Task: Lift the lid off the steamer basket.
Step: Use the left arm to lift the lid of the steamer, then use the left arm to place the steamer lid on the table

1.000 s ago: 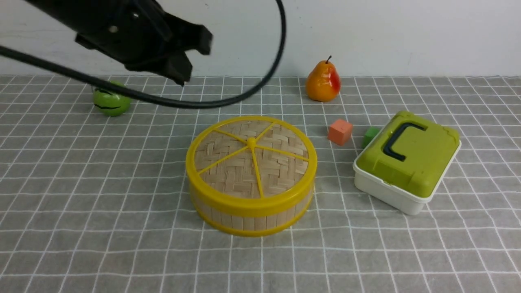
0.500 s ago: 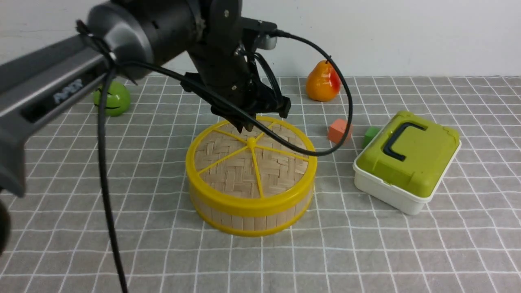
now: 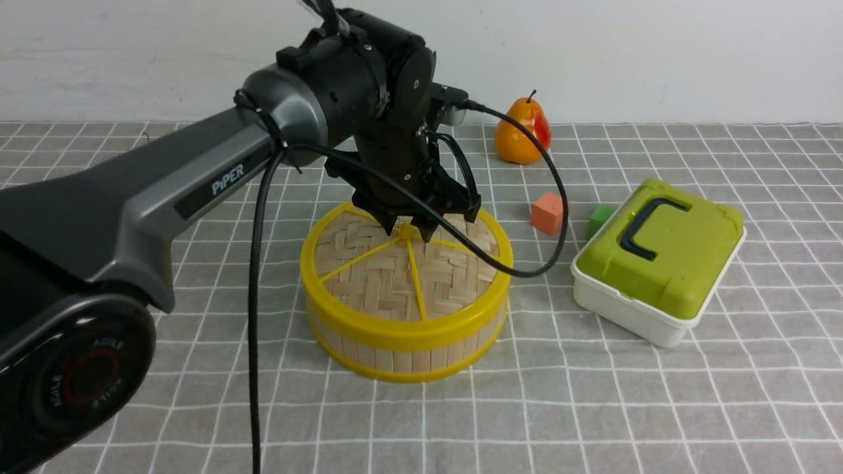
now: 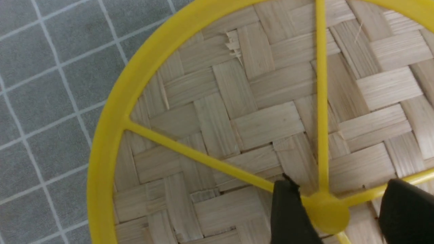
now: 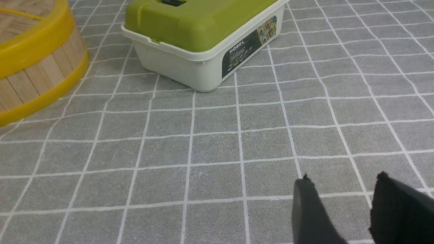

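The steamer basket (image 3: 395,359) stands mid-table with its lid (image 3: 395,276) on it, woven bamboo with a yellow rim and spokes. My left gripper (image 3: 408,232) is down at the lid's centre, open. In the left wrist view the gripper (image 4: 339,184) has its two black fingers on either side of the yellow knob (image 4: 327,215); one finger touches it and the other stands apart. My right gripper (image 5: 344,178) is open and empty, low over the grey cloth, out of the front view. The basket's side (image 5: 34,78) shows in the right wrist view.
A white box with a green lid (image 3: 658,260) sits right of the basket and shows in the right wrist view (image 5: 203,30). An orange cube (image 3: 548,212) and a green cube (image 3: 599,217) lie between them. A pear (image 3: 522,131) stands at the back.
My left arm has swung in from the upper left and come down onto the lid's centre. Its fingers now straddle the knob. The lid and basket have not moved.
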Robot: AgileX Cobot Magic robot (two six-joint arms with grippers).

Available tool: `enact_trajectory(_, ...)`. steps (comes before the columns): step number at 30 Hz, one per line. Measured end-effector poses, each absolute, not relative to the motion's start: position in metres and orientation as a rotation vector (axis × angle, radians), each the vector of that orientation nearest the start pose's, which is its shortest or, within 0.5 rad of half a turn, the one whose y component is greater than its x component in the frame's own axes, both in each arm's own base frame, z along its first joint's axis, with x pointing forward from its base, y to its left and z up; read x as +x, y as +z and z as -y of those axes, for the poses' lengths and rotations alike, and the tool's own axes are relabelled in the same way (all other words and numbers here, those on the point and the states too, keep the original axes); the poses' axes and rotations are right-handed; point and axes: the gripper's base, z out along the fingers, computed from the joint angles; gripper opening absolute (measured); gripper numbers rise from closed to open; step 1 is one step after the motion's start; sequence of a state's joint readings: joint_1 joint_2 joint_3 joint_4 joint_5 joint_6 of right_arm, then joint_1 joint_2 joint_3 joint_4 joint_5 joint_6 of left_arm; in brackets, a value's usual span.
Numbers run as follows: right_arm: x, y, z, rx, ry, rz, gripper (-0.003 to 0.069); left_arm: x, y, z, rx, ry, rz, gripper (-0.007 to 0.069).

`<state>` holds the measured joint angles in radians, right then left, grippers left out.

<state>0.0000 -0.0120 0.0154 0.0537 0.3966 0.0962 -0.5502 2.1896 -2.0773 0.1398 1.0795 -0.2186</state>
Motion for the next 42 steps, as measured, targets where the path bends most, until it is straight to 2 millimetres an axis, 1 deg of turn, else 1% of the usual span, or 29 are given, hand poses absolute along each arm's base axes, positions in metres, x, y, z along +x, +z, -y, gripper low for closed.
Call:
enact_trajectory(3, 0.052, 0.173, -0.002, 0.123, 0.119, -1.881, 0.0242, 0.422, 0.263, 0.246, 0.479, -0.062, -2.626, 0.0349)
enact_trajectory(7, 0.052, 0.173, -0.002, 0.123, 0.119, -1.881, 0.0242, 0.421, 0.263, 0.245, 0.477, -0.054, -2.633, 0.0307)
enact_trajectory(8, 0.052, 0.173, -0.002, 0.123, 0.119, -1.881, 0.0242, 0.421, 0.263, 0.245, 0.478, -0.051, -2.632, 0.0280)
enact_trajectory(9, 0.052, 0.173, -0.002, 0.123, 0.119, -1.881, 0.0242, 0.421, 0.263, 0.245, 0.478, -0.047, -2.632, 0.0271)
enact_trajectory(13, 0.052, 0.173, -0.002, 0.123, 0.119, -1.881, 0.0242, 0.422, 0.263, 0.244, 0.462, -0.043, -2.634, 0.0163)
enact_trajectory(16, 0.052, 0.173, -0.002, 0.123, 0.119, -1.881, 0.0242, 0.422, 0.263, 0.244, 0.434, -0.048, -2.637, 0.0120)
enact_trajectory(22, 0.052, 0.173, -0.002, 0.123, 0.119, -1.881, 0.0242, 0.422, 0.264, 0.244, 0.420, -0.050, -2.639, 0.0116)
enact_trajectory(25, 0.052, 0.173, -0.002, 0.123, 0.119, -1.881, 0.0242, 0.421, 0.268, 0.243, 0.418, -0.055, -2.631, 0.0116)
enact_trajectory(27, 0.052, 0.173, -0.002, 0.123, 0.119, -1.881, 0.0242, 0.419, 0.275, 0.242, 0.410, -0.063, -2.619, 0.0116)
enact_trajectory(28, 0.052, 0.173, -0.002, 0.123, 0.119, -1.881, 0.0242, 0.417, 0.283, 0.240, 0.403, -0.070, -2.602, 0.0116)
enact_trajectory(29, 0.052, 0.173, -0.002, 0.123, 0.119, -1.881, 0.0242, 0.414, 0.295, 0.238, 0.398, -0.078, -2.574, 0.0116)
enact_trajectory(33, 0.052, 0.173, -0.002, 0.123, 0.119, -1.881, 0.0242, 0.395, 0.354, 0.221, 0.376, -0.071, -2.431, 0.0116)
enact_trajectory(35, 0.052, 0.173, -0.002, 0.123, 0.119, -1.881, 0.0242, 0.379, 0.391, 0.206, 0.353, -0.036, -2.346, 0.0116)
enact_trajectory(37, 0.052, 0.173, -0.002, 0.123, 0.119, -1.881, 0.0242, 0.368, 0.414, 0.193, 0.321, 0.015, -2.298, 0.0116)
enact_trajectory(38, 0.052, 0.173, -0.002, 0.123, 0.119, -1.881, 0.0242, 0.360, 0.428, 0.182, 0.289, 0.074, -2.266, 0.0116)
enact_trajectory(39, 0.052, 0.173, -0.002, 0.123, 0.119, -1.881, 0.0242, 0.355, 0.436, 0.175, 0.263, 0.096, -2.258, 0.0116)
enact_trajectory(40, 0.052, 0.173, -0.002, 0.123, 0.119, -1.881, 0.0242, 0.350, 0.444, 0.164, 0.225, 0.139, -2.251, 0.0116)
enact_trajectory(41, 0.052, 0.173, -0.002, 0.123, 0.119, -1.881, 0.0242, 0.348, 0.447, 0.161, 0.214, 0.141, -2.247, 0.0116)
enact_trajectory(42, 0.052, 0.173, -0.002, 0.123, 0.119, -1.881, 0.0242, 0.344, 0.452, 0.147, 0.164, 0.176, -2.255, 0.0116)
